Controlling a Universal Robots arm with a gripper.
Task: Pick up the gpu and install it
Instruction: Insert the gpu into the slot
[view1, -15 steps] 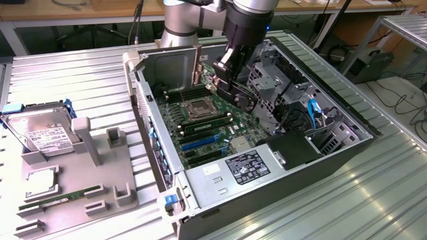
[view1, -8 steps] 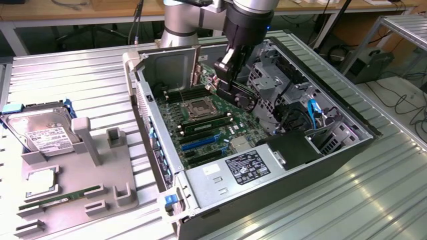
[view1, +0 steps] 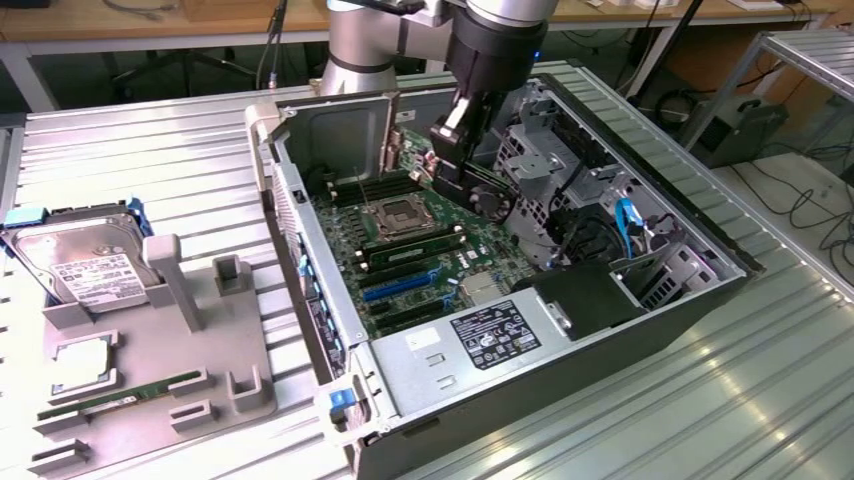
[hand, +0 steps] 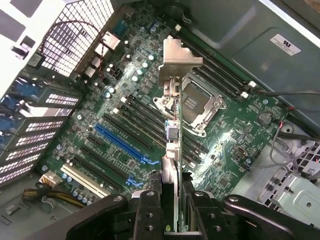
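The gripper (hand: 172, 195) is clamped on the gpu (hand: 175, 125), its two dark fingers (hand: 150, 210) pressed on either face of the thin card, which the wrist view sees edge-on with its silver end bracket (hand: 180, 55) farthest from the camera. In the exterior view the gripper (view1: 461, 165) sits in the upper middle of the frame, inside the open computer case (view1: 694, 290), with the gpu (view1: 490, 198) held upright over the green motherboard (view1: 400, 255) near the CPU socket (view1: 398, 215) (whether the card touches the board cannot be told). A blue slot (hand: 122, 142) lies on the board beside the card.

The case lies on a ribbed metal table (view1: 160, 140). At the exterior view's lower left, a grey tray (view1: 174, 420) carries a hard drive (view1: 87, 265) and a green memory stick (view1: 127, 392). Wooden benches (view1: 200, 20) run along the top edge, and cables (view1: 801, 190) trail across the floor at the exterior view's right.
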